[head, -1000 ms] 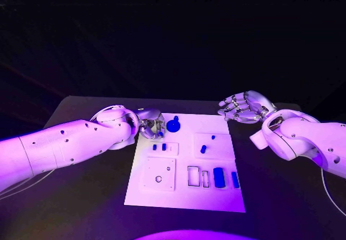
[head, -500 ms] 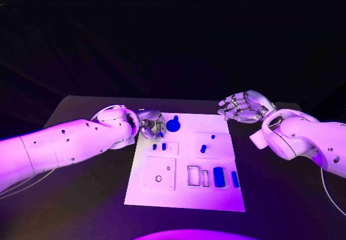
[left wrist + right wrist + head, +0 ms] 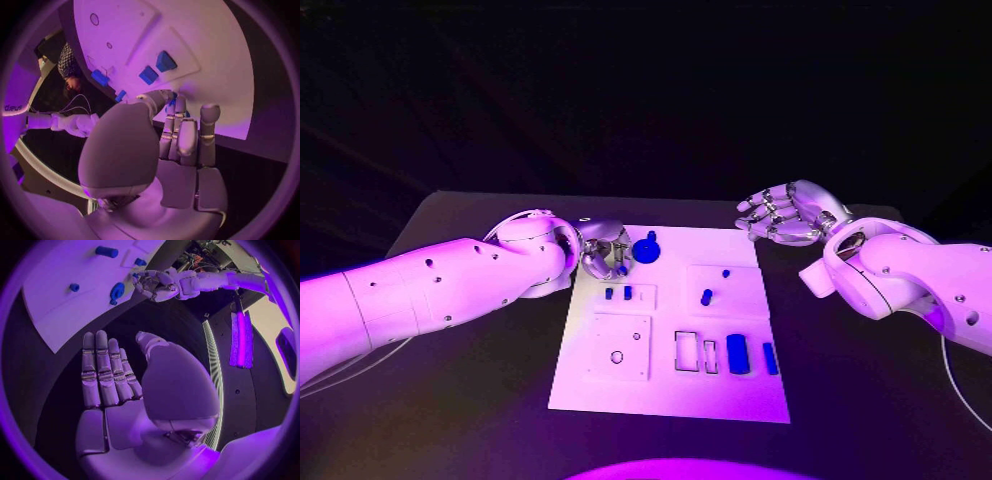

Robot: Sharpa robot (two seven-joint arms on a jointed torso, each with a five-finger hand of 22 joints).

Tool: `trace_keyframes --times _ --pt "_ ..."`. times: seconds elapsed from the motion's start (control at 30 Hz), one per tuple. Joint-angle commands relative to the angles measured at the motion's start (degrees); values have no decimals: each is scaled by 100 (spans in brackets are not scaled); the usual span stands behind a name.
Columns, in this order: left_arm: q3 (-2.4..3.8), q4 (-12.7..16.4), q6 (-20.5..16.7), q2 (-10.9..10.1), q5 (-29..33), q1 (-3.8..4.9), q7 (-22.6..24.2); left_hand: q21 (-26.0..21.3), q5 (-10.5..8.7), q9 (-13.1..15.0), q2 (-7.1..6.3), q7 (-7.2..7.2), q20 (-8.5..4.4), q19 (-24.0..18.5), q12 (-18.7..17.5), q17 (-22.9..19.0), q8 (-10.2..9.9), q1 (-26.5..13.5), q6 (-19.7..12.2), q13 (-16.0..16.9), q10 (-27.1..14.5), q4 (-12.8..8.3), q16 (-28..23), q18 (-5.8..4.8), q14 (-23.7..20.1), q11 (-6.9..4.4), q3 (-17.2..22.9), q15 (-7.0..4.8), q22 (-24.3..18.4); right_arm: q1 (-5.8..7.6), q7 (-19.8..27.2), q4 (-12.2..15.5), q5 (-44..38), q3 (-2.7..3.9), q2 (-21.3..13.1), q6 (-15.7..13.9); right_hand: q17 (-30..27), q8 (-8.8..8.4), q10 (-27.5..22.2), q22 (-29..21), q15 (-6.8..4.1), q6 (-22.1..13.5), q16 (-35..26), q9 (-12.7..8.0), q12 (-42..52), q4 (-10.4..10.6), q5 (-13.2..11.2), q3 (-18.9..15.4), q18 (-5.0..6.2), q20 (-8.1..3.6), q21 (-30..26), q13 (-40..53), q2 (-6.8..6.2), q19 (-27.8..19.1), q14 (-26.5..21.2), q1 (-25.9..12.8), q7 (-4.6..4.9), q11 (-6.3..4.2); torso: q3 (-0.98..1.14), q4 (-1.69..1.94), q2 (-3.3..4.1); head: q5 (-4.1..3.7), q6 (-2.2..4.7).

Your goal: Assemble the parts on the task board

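My left hand [image 3: 602, 250] sits at the board's far-left corner, about eleven o'clock from the board's centre, its fingers [image 3: 179, 131] curled together with the tips down at the board's [image 3: 668, 395] edge; from the wrist view I can tell that they pinch a small blue part. Over the last second this hand has hardly shifted, perhaps a slight settling toward the round part [image 3: 646, 249] that stands just beside it at three o'clock. I judge that I have already closed my grasp and am holding that small part. My right hand [image 3: 788, 214] hovers off the board's far-right corner, at about one o'clock, fingers stretched apart and holding nothing, unchanged from before. On the board nothing has moved: two small pegs [image 3: 617, 293] lie near the left edge, two pegs sit on the right-hand plate, and the bars [image 3: 737, 354] rest by the slots at five o'clock. So the assembly looks barely begun, and the next gain depends on my left hand placing the small blue part it holds.
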Motion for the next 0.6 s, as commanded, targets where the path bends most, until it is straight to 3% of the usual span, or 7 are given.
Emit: trace_keyframes --times 0.03,0.6 --pt "-11 12 154 14 15 -16 11 -24 -4 3 2 0 19 -11 -32 0 -11 -43 54 -7 49 -2 17 -28 29 3 -34 13 -3 -4 51 0 -14 1 5 63 -5 -2 0 -5 4 -56 -20 -8 -31 -19 -22 19 18 12 -27 -5 -54 -11 -27 -21 144 32 1 4 -1 -3 1" --pt "-19 5 230 13 7 -17 -58 -31 -23 12 7 -2 20 -12 -64 8 -31 -66 71 3 82 -16 22 -28 30 3 -53 11 -2 -17 49 -8 -14 1 8 59 -12 -1 0 -20 8 -57 -36 -9 -32 -22 -22 21 18 15 -39 -21 -52 -16 -33 -22 145 34 2 2 1 -6 -3"
